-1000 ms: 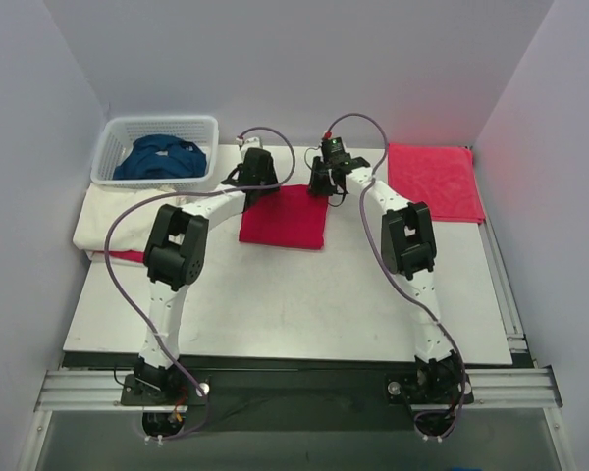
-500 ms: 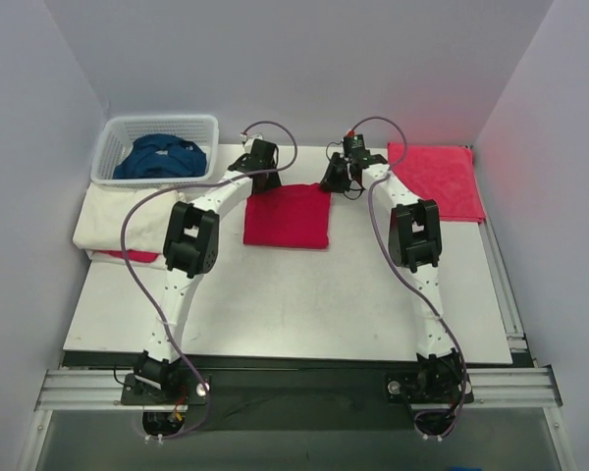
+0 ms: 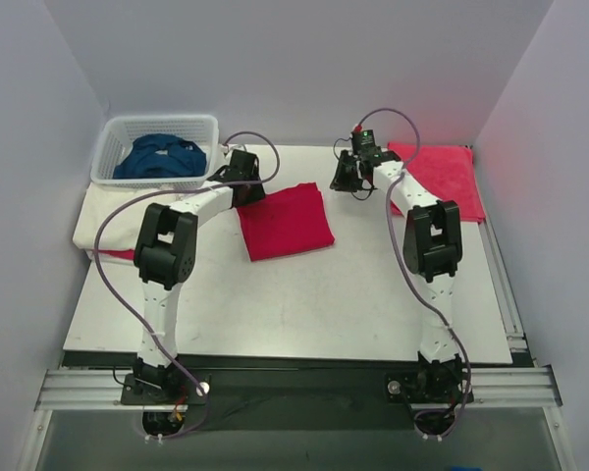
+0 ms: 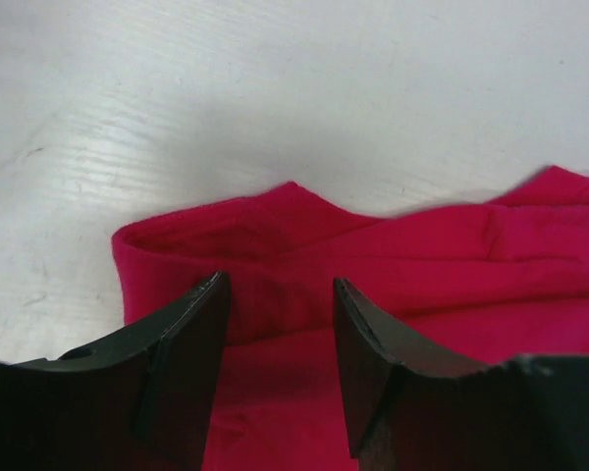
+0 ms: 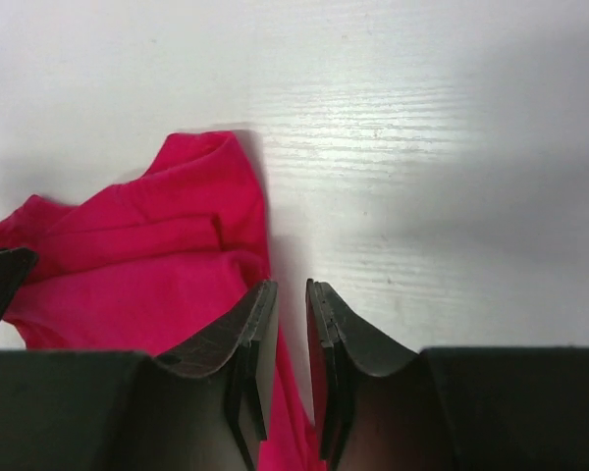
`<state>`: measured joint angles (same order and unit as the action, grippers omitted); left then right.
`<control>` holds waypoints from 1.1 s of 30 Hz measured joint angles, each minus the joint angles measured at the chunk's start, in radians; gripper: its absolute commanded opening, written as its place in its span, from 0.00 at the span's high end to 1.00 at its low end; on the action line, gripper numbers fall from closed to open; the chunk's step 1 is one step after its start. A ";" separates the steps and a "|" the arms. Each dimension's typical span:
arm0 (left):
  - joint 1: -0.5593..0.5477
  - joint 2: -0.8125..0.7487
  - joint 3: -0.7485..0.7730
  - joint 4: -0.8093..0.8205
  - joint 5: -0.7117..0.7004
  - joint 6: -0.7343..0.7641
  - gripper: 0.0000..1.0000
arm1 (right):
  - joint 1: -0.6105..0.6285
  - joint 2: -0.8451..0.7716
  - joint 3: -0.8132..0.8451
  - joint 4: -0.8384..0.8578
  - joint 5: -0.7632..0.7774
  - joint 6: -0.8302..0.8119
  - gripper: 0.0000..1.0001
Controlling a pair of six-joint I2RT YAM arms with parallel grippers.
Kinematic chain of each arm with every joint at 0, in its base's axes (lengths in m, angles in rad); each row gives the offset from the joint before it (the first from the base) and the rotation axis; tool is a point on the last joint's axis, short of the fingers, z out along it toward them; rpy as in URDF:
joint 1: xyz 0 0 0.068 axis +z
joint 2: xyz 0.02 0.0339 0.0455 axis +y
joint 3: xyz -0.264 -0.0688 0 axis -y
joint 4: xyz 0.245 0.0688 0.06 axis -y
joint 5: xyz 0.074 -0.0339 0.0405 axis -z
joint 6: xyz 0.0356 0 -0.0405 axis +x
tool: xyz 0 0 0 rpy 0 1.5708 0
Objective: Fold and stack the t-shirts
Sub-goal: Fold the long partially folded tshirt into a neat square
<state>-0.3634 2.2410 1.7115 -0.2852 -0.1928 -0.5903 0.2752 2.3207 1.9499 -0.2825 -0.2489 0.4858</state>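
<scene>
A crimson red t-shirt (image 3: 285, 222), folded into a rectangle, lies slightly askew at the middle back of the table. My left gripper (image 3: 247, 192) is over its far left corner. In the left wrist view that gripper (image 4: 279, 285) has its jaws open, with the red fabric (image 4: 373, 245) lying under and between them. My right gripper (image 3: 344, 182) is just right of the shirt's far right corner. In the right wrist view it (image 5: 290, 287) shows a narrow gap and grips nothing, with the red cloth (image 5: 147, 245) to its left. A dark blue t-shirt (image 3: 160, 157) lies in the basket. A cream-white t-shirt (image 3: 113, 216) lies at the left edge.
The white lattice basket (image 3: 113, 137) stands at the back left corner. A second folded red cloth (image 3: 434, 182) lies at the back right. A strip of red fabric (image 3: 126, 256) shows under the cream-white shirt. Grey walls close in three sides.
The folded red shirt has turned, its left side nearer and its right side farther. My left gripper moved left and toward me. My right gripper drew off to the right.
</scene>
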 measured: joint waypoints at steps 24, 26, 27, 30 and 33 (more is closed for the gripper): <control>-0.071 -0.357 -0.457 0.170 0.076 -0.007 0.44 | 0.219 -0.176 -0.248 0.001 0.163 -0.121 0.80; -0.075 -0.343 -0.455 0.170 0.052 -0.009 0.44 | 0.215 -0.148 -0.248 -0.002 0.153 -0.121 0.81; -0.076 -0.334 -0.451 0.158 0.032 -0.010 0.44 | 0.214 -0.138 -0.248 -0.004 0.149 -0.121 0.80; -0.087 -0.289 -0.400 0.079 -0.066 -0.021 0.44 | 0.216 -0.116 -0.248 -0.007 0.136 -0.121 0.81; -0.095 -0.245 -0.345 -0.006 -0.151 -0.026 0.44 | 0.216 -0.106 -0.248 -0.009 0.127 -0.119 0.82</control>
<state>-0.4580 1.9965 1.3666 -0.2913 -0.3443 -0.6167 0.4908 2.2143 1.7016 -0.2913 -0.1219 0.3664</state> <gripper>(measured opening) 0.564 0.191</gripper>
